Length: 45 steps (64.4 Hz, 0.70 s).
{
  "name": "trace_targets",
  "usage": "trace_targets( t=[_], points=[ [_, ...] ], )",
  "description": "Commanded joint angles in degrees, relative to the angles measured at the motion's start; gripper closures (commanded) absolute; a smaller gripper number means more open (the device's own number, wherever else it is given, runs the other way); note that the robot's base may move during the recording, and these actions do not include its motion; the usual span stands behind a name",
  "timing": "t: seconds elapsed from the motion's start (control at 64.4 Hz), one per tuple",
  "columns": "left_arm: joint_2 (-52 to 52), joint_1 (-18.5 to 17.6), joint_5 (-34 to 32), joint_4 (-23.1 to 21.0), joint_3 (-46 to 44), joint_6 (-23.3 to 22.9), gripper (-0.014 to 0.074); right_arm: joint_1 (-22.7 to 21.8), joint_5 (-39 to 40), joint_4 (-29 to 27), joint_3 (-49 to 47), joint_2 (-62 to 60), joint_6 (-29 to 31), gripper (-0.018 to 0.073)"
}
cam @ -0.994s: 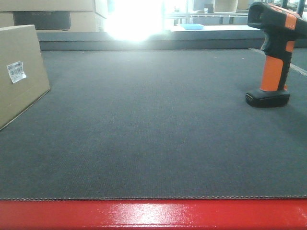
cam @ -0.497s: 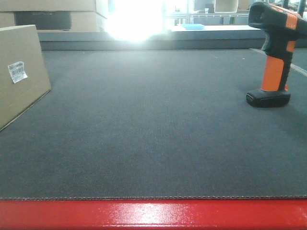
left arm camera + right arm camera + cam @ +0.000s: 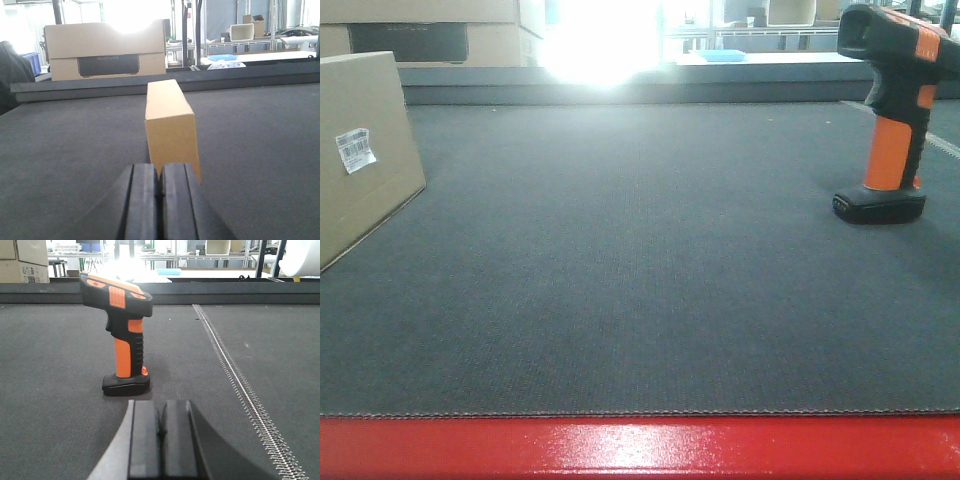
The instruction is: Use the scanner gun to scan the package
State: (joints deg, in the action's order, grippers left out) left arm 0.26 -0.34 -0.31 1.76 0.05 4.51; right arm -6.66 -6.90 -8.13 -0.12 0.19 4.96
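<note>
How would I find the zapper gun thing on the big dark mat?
Look at the dark grey mat, then to its far right side. The scanner gun stands upright there on its black foot, alone. Nothing else has its bright orange handle; the package far left is plain tan cardboard.

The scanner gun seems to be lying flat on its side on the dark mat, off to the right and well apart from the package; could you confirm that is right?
Not quite: the scanner gun stands upright on its black foot, as the front view shows. The rest holds: it is on the dark mat, to the right and well apart from the package.
</note>
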Motion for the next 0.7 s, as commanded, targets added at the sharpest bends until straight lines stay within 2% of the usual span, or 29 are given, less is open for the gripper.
trace_targets(
  t=[0.0,0.683],
  points=[
    [-0.26,0.15,-1.12,0.01,-0.05,-0.26,0.0707,-0.35,1.28,0.53,0.12,-0.19,-0.15,0.0712],
    [-0.26,0.15,-1.12,0.01,-0.05,-0.26,0.0707,-0.35,1.28,0.53,0.12,-0.19,-0.15,0.0712]
  ],
)
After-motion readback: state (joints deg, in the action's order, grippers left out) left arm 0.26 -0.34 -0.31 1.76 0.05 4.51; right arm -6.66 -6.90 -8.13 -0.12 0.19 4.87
